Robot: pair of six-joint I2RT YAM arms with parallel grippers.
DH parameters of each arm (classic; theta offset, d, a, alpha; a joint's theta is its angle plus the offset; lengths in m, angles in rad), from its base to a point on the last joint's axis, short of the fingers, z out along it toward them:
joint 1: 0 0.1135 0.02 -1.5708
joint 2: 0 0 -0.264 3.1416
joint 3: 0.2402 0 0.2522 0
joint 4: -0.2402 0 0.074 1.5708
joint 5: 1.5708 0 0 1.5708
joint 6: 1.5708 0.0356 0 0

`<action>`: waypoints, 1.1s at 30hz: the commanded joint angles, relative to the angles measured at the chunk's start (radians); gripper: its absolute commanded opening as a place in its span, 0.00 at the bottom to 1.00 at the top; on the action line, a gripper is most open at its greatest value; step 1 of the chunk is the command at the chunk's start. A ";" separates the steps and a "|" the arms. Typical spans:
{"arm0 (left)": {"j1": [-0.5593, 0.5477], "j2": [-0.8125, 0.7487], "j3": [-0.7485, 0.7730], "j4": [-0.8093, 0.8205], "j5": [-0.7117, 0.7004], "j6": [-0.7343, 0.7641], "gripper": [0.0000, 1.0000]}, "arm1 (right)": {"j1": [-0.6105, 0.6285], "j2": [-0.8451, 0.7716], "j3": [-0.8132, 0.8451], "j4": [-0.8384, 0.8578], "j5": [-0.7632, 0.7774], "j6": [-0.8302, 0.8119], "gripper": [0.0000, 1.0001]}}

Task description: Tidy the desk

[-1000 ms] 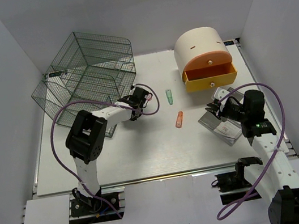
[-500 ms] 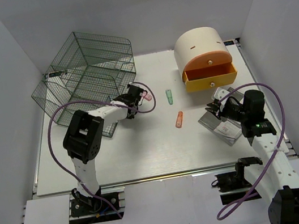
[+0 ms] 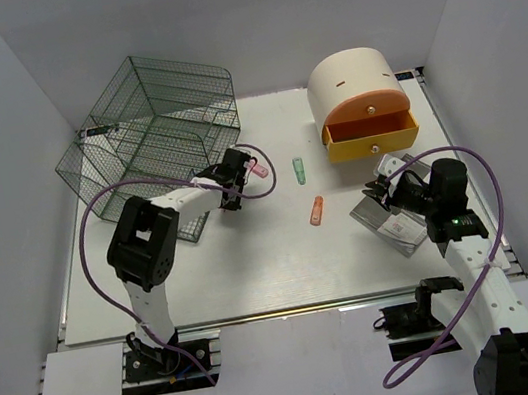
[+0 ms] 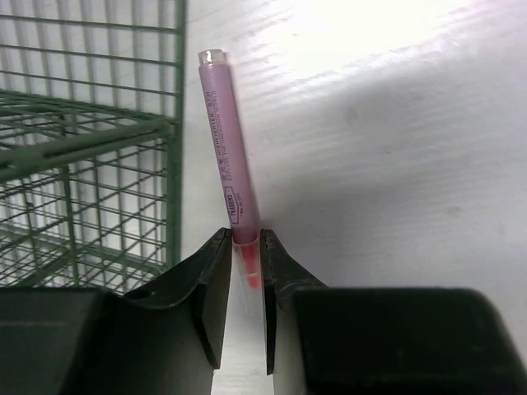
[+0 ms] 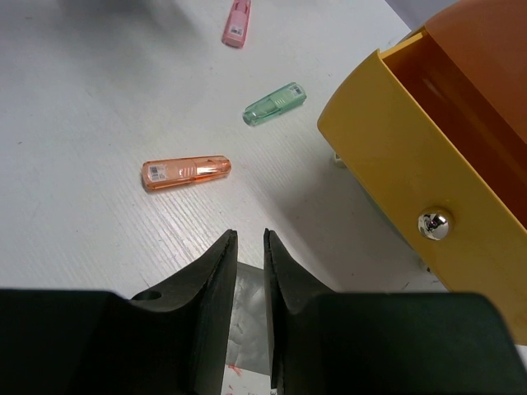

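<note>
On the white desk [image 3: 256, 270], my left gripper [image 3: 246, 168] [image 4: 245, 234] is shut on the near end of a pink pen [image 3: 259, 170] [image 4: 224, 140]. The pen lies beside the dark wire-mesh cage [image 3: 156, 124] [image 4: 82, 164]. A green highlighter [image 3: 299, 168] [image 5: 274, 104] and an orange one [image 3: 317, 210] [image 5: 185, 171] lie loose mid-desk. My right gripper [image 3: 385, 192] [image 5: 249, 234] sits at the right over a grey packet [image 3: 396, 226] [image 5: 247, 329]. Its jaws stand narrow, and the gap between them is empty.
A cream-and-orange drawer box [image 3: 357, 86] stands at the back right. Its yellow drawer [image 3: 370, 136] [image 5: 412, 156] is pulled out just beyond the right gripper. The cage takes up the back left corner. A metal rail [image 3: 283, 313] runs along the near edge.
My left gripper has shifted a little and closed onto the pink pen. The right arm has not moved.
</note>
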 commanded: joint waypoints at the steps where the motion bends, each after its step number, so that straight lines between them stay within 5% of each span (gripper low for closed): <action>1: -0.003 -0.020 -0.039 -0.068 0.148 -0.029 0.31 | -0.001 -0.014 -0.005 0.034 0.000 -0.009 0.26; 25: -0.012 0.075 -0.019 -0.101 0.297 -0.018 0.38 | -0.001 -0.025 -0.002 0.029 0.002 -0.010 0.25; 33: -0.021 0.090 -0.002 -0.104 0.321 -0.024 0.10 | -0.001 -0.023 -0.002 0.029 0.007 -0.009 0.25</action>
